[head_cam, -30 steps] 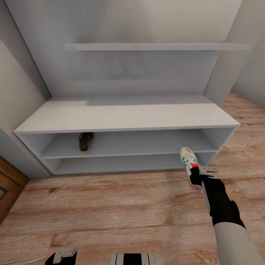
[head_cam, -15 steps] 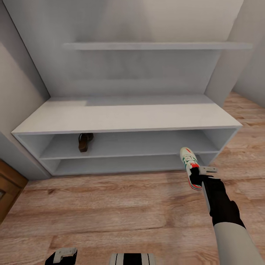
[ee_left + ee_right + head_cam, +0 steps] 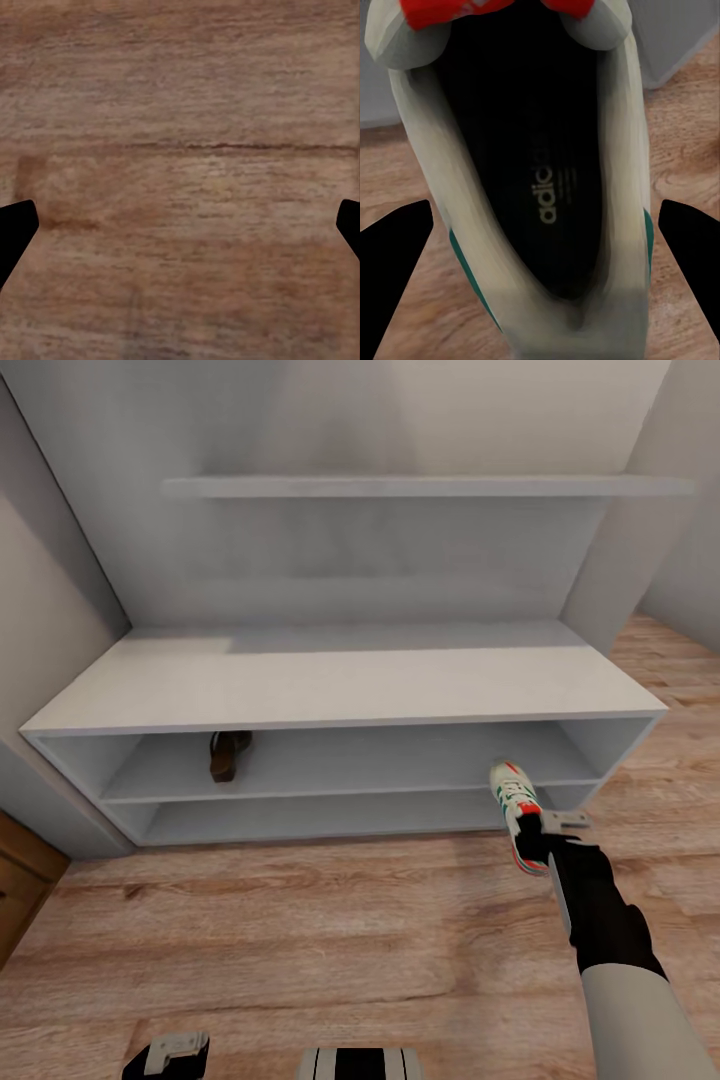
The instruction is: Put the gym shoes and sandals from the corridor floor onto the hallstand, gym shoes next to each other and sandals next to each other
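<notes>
Your right claw (image 3: 535,838) hides the gym shoe's (image 3: 517,806) heel, so you cannot tell how its fingers sit. The hallstand's (image 3: 340,680) top board hides the sandal's (image 3: 227,754) rear. The frame's bottom edge cuts off your left claw (image 3: 168,1054).

One marking can be read: in the right wrist view, the word "adidas" is printed in pale lowercase letters along the dark insole (image 3: 547,191) of the gym shoe (image 3: 427,180), with only the first letters sharp and the rest blurred. No other text, number or sign is legible.
</notes>
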`<state>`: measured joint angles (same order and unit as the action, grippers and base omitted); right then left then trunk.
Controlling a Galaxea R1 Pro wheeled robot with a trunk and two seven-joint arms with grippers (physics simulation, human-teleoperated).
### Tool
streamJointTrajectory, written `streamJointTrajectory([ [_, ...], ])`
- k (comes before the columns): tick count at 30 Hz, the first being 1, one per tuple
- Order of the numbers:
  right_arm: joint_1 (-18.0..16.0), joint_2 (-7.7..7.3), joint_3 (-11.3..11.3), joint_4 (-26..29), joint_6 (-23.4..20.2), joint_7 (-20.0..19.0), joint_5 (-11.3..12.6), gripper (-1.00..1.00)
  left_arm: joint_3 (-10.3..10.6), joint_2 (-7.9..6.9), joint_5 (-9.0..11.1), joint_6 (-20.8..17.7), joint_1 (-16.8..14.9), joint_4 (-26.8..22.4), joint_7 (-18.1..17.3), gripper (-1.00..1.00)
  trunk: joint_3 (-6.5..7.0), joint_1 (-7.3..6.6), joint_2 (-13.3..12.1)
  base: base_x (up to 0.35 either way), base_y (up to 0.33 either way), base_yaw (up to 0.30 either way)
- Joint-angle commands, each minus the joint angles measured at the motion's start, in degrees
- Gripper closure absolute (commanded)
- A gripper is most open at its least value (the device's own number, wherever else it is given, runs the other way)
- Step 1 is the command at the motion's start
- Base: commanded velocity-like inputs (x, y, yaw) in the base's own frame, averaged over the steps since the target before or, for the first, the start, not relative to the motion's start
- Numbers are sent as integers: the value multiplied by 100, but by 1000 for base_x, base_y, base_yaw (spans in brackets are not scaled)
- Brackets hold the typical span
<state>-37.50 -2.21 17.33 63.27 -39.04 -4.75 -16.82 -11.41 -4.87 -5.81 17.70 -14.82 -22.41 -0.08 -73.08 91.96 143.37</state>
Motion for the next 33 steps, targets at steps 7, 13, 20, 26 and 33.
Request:
streamJointTrajectory([
  [7,-3,1,7,78,-25,-53,-64,100,-36,1,-57,23,-4,-3,-1,-100,-4,0,1,186,0,0],
  [13,-3,1,7,88,-25,-53,-67,100,-36,0,-57,23,-4,-15,-1,-100,-4,0,1,116,0,0],
  [20,-3,1,7,89,-25,-53,-67,100,-36,-2,-54,23,-4,-18,-1,-100,-4,0,1,177,0,0],
  [26,-3,1,7,89,-25,-53,-67,100,-36,-3,-57,23,-4,-18,-1,-100,-4,0,1,128,0,0],
  [33,-3,1,7,89,-25,-53,-67,100,-36,-4,-56,23,-4,-26,-1,-100,-4,0,1,116,0,0],
])
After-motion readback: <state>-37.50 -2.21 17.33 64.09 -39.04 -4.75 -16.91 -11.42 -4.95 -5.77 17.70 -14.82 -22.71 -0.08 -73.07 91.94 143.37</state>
